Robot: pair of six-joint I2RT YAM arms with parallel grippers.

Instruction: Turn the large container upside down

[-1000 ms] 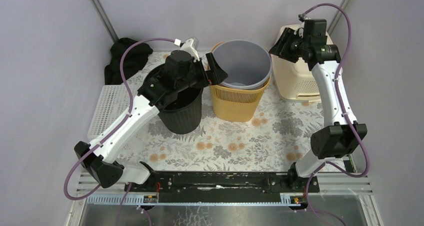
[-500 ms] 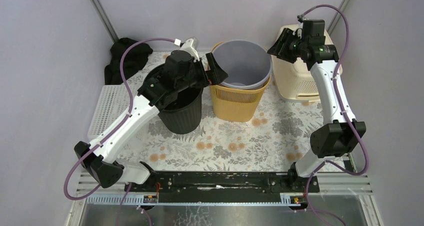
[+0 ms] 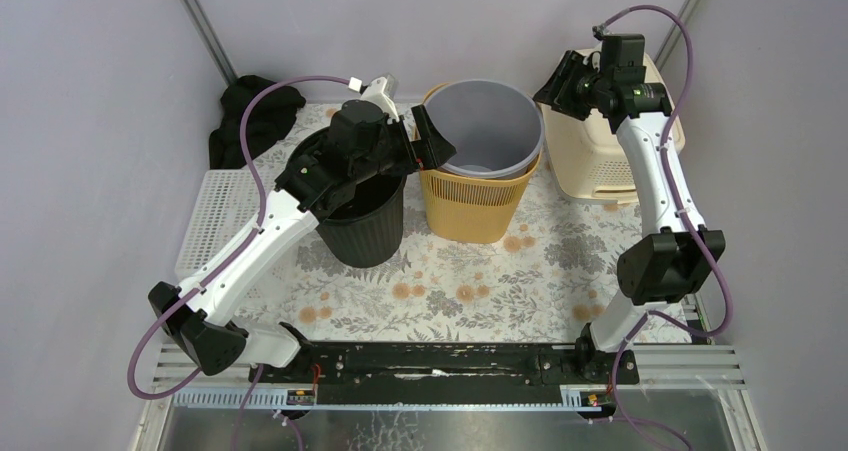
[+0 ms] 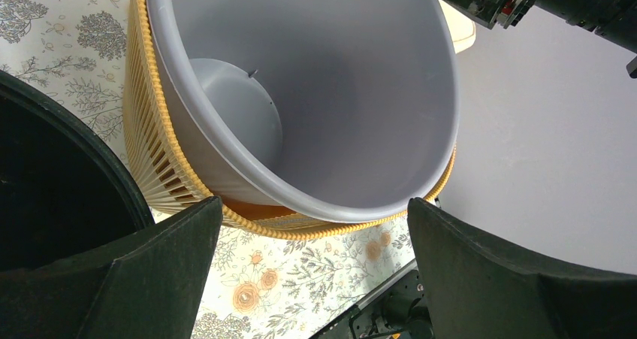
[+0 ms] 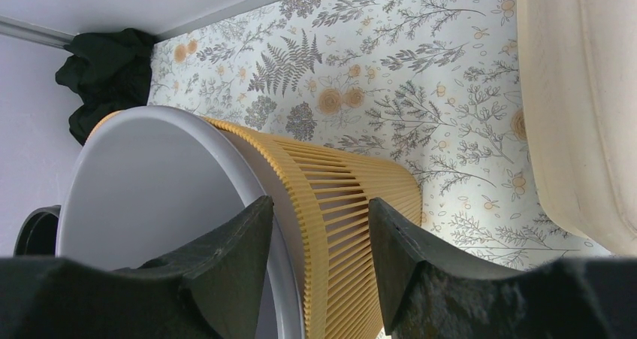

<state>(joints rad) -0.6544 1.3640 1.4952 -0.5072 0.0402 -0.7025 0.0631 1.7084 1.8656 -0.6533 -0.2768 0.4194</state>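
The large grey container (image 3: 490,123) stands upright, mouth up, nested and slightly tilted inside a yellow slatted basket (image 3: 470,206). Its empty inside fills the left wrist view (image 4: 323,91). My left gripper (image 3: 422,147) is open at its left rim, with wide jaws (image 4: 315,271) near the rim and touching nothing. My right gripper (image 3: 560,83) hovers close by the container's right rim. Its jaws (image 5: 319,256) are partly apart and empty, with the grey rim (image 5: 255,189) and basket edge (image 5: 330,196) close by.
A black ribbed bin (image 3: 360,211) stands under my left arm, beside the basket. A cream slotted container (image 3: 600,156) sits at the back right, close to my right arm. A black cloth (image 3: 250,116) lies in the back left corner and a white grid tray (image 3: 215,216) along the left.
My right arm has shifted slightly left and toward the back, its gripper staying near the container's right rim. The left arm has not moved.
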